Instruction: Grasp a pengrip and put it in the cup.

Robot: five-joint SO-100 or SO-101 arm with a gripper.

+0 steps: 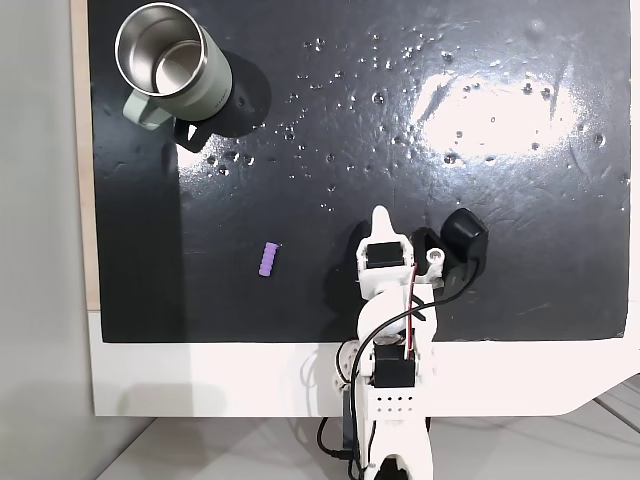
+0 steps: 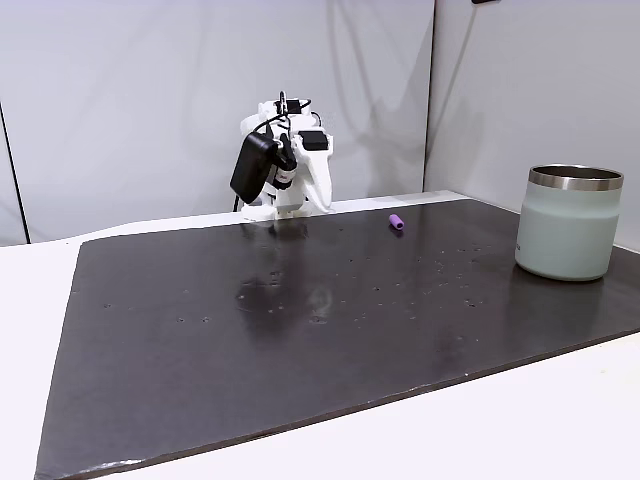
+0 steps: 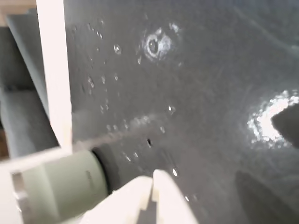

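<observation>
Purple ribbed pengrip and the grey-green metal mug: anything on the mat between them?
Nothing: in a fixed view, bare black mat separates the purple ribbed pengrip from the grey-green metal mug.

I take the mat (image 1: 500, 200) as my landmark. In a fixed view, the cup (image 1: 172, 65) stands on its top-left corner, the pengrip (image 1: 269, 259) lies well below it — near the bottom edge — and the arm (image 1: 392, 330) sits right of the pengrip.

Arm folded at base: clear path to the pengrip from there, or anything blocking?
Probably yes. The pengrip lies alone on the dark mat, left of the gripper in the top-down fixed view; the cup stands well away.
</observation>
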